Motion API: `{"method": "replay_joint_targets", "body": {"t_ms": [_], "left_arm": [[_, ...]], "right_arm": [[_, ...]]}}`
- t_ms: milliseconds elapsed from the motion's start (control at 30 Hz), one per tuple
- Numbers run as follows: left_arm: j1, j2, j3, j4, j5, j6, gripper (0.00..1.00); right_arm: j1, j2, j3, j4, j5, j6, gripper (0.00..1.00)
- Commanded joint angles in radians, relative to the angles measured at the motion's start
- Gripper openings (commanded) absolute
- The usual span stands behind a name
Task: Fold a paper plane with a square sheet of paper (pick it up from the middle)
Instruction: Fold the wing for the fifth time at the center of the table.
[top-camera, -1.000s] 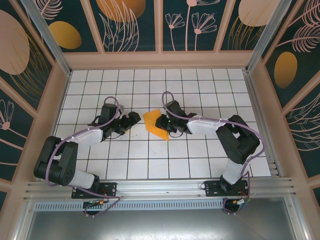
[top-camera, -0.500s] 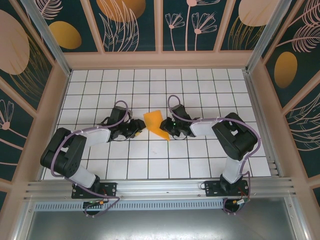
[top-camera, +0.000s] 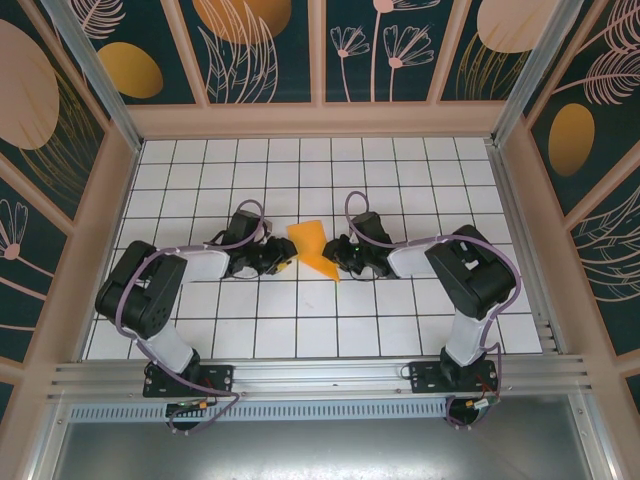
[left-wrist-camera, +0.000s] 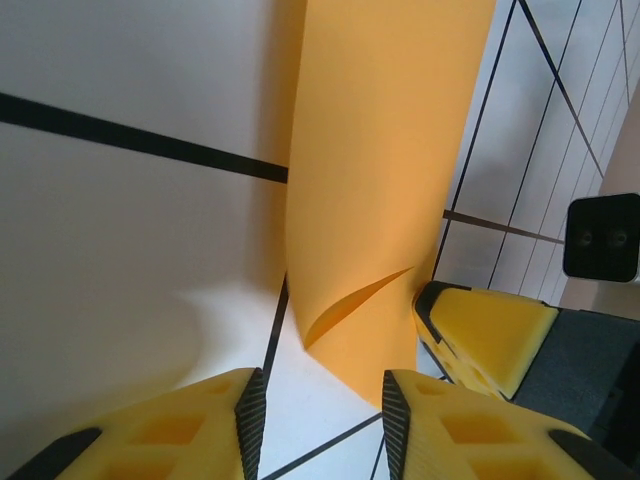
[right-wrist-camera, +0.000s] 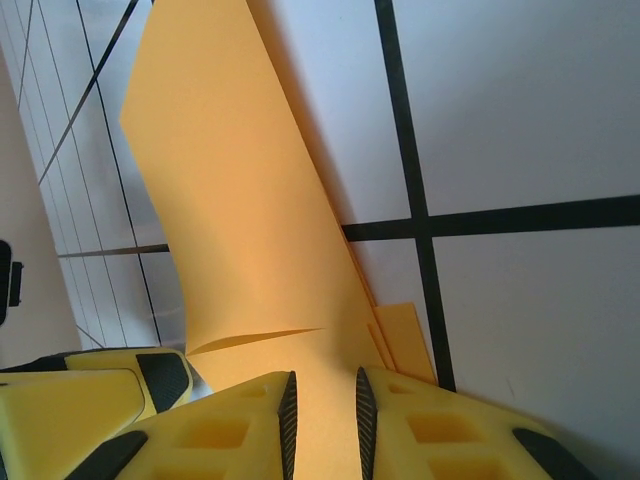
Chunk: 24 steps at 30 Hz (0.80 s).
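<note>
between both grippers, the square sheet of paper stands half-folded — right gripper at it, jaws still parted; left gripper has moved in, jaws narrowed yet unclosed — grip likely.

White grid-tiled tabletop; dark teal walls, dull-orange ovals, pale wood framing; even light.

Left hand and right hand flank the folded orange paper mid-table
</note>
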<state>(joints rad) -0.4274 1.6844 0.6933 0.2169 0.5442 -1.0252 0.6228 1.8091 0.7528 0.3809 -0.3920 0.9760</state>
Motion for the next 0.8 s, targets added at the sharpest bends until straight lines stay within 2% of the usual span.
{"method": "replay_joint_targets", "body": {"t_ms": [0, 200, 567, 767], "left_arm": [[-0.010, 0.023, 0.034, 0.044, 0.036, -0.015, 0.39], [-0.019, 0.075, 0.032, 0.089, 0.046, -0.037, 0.36], [-0.020, 0.080, 0.012, 0.169, 0.067, -0.075, 0.37], [-0.019, 0.087, 0.011, 0.190, 0.069, -0.075, 0.23]], "right_arm": [[-0.006, 0.013, -0.038, -0.038, -0.010, 0.003, 0.25], [-0.010, 0.016, -0.048, 0.003, -0.031, 0.008, 0.25], [-0.012, 0.015, -0.049, 0.024, -0.036, -0.007, 0.25], [-0.002, -0.009, -0.026, 0.019, -0.047, -0.125, 0.31]]}}
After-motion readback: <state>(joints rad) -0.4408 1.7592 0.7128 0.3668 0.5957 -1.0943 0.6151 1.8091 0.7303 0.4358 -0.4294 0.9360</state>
